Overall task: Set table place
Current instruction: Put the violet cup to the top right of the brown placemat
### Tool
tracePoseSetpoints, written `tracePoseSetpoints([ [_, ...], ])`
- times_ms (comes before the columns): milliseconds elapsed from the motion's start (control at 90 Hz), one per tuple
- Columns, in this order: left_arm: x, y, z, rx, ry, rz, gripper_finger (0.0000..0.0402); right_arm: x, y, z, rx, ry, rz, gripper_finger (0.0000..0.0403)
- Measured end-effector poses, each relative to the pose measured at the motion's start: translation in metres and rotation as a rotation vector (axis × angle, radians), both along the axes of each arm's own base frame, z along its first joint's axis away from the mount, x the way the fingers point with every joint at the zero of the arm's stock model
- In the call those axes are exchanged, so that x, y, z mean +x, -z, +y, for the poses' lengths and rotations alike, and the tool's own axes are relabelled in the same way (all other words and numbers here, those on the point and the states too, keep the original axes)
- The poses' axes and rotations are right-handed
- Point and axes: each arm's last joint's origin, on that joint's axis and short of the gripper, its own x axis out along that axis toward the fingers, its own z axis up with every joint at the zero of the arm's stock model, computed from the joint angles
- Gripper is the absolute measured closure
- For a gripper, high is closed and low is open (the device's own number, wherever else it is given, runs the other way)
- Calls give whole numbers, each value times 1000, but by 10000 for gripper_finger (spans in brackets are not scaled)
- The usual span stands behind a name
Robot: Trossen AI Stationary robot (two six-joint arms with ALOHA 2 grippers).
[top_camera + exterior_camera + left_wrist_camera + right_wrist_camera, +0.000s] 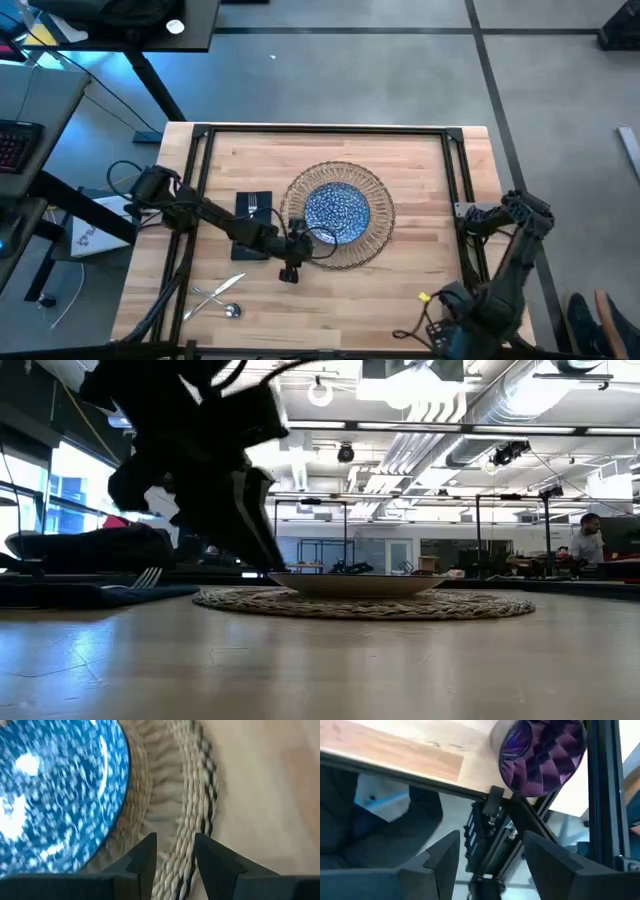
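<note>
The left gripper [291, 262] hangs low over the worktop [400, 290] at the near-left rim of the placemat [372, 240], its fingers [142, 862] parted and holding nothing. In the left wrist view the braided rim of the placemat [192, 805] runs up between the two fingers, while the plate [55, 795] lies off to one side of them, clear of both tips (whether the tips touch the weave cannot be told). The plate [337, 211] sits at the middle of the placemat, which lies about the centre of the worktop. In the low view the left arm comes down as a dark mass just beside the plate [355, 582] and the placemat [420, 603]. The napkin [252, 215] lies to the left of the placemat, partly under the left arm, with a fork [253, 207] on top of it; the fork's tines [148, 576] show in the low view too. Two more pieces of cutlery [218, 296] lie crossed near the worktop's front left. The right gripper [490, 857] waits off the right front corner of the worktop, fingers apart and empty, and its wrist view shows the purple cup [542, 755] standing upright near the worktop's edge, well apart from those fingers.
</note>
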Motion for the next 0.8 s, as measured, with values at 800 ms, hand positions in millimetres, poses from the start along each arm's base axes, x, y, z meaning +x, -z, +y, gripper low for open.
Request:
tracePoseSetpoints([
  [800, -22, 20, 7, -48, -76, 99, 287, -16, 107, -41, 46, -61, -72, 240],
])
